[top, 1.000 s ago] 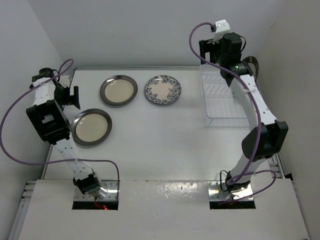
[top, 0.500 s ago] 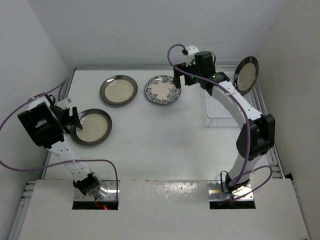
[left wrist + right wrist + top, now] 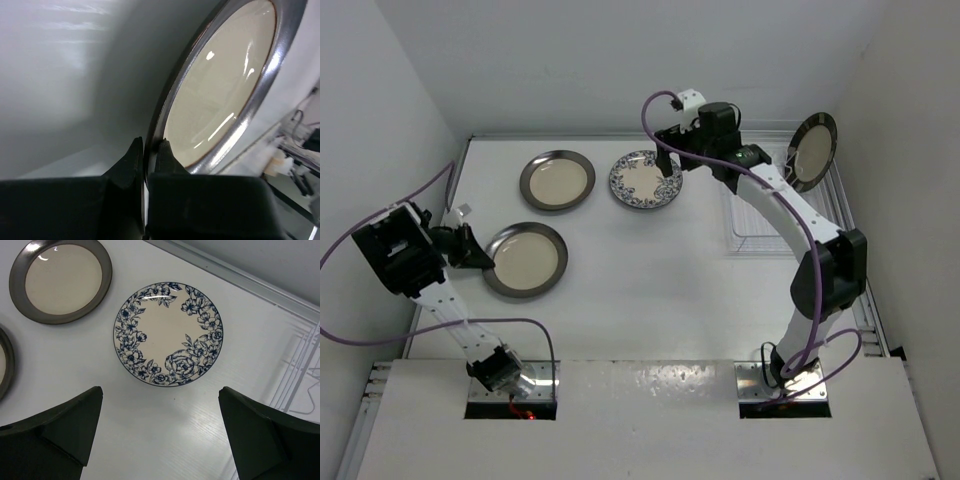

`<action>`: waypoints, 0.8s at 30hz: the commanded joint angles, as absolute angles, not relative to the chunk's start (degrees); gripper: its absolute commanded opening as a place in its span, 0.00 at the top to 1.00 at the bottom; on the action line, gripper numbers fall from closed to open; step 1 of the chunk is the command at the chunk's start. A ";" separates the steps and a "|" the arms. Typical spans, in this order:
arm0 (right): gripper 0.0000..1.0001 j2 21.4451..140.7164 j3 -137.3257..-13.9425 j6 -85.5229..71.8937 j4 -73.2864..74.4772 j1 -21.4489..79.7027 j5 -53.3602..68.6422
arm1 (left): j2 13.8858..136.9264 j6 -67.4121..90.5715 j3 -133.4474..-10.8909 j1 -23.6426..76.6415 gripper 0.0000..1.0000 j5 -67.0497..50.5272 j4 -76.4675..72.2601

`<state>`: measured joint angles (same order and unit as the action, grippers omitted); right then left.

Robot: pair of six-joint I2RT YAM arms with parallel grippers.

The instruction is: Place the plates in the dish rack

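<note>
Plate pickups in hand; the striped plate [image 3: 812, 150] stands in the rack [image 3: 745, 228].
Left gripper [image 3: 148, 147] pinches the grey-rimmed plate [image 3: 220, 85] at its edge; right gripper [image 3: 160, 405], spread wide, must descend to the floral plate [image 3: 169, 334] beyond its fingertips.

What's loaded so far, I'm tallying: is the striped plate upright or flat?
Upright: the striped plate stands on edge at the far end of the rack.

Dish rack [image 3: 745, 225]: white wire, at the right side, holding one plate. Upright plate [image 3: 812, 150]: cream centre, dark rim, standing on edge at the rack's far end. Floral plate [image 3: 645, 180]: white with blue flowers, lying flat left of the rack. Far grey-rimmed plate [image 3: 557, 181]: flat, just beside the floral plate. Near grey-rimmed plate [image 3: 525, 260]: cream centre, left rim pinched by the left gripper [image 3: 148, 145].
</note>
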<state>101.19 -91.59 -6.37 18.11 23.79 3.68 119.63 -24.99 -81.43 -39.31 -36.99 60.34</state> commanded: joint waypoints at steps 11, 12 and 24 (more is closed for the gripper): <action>0.04 102.82 -88.68 -8.52 14.51 26.63 23.01 | 111.72 -42.43 -88.58 -30.34 1.00 -45.60 65.81; 0.04 103.79 -88.59 -9.57 12.76 26.98 28.60 | 111.01 -42.45 -90.51 -28.93 1.00 -47.36 65.83; 0.01 114.15 -85.52 -20.04 -1.13 29.71 37.36 | 113.38 -41.13 -105.03 -11.70 1.00 -55.46 68.91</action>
<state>112.12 -86.17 -16.73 5.72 30.02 33.54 113.16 -41.34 -102.65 -13.61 -47.44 65.80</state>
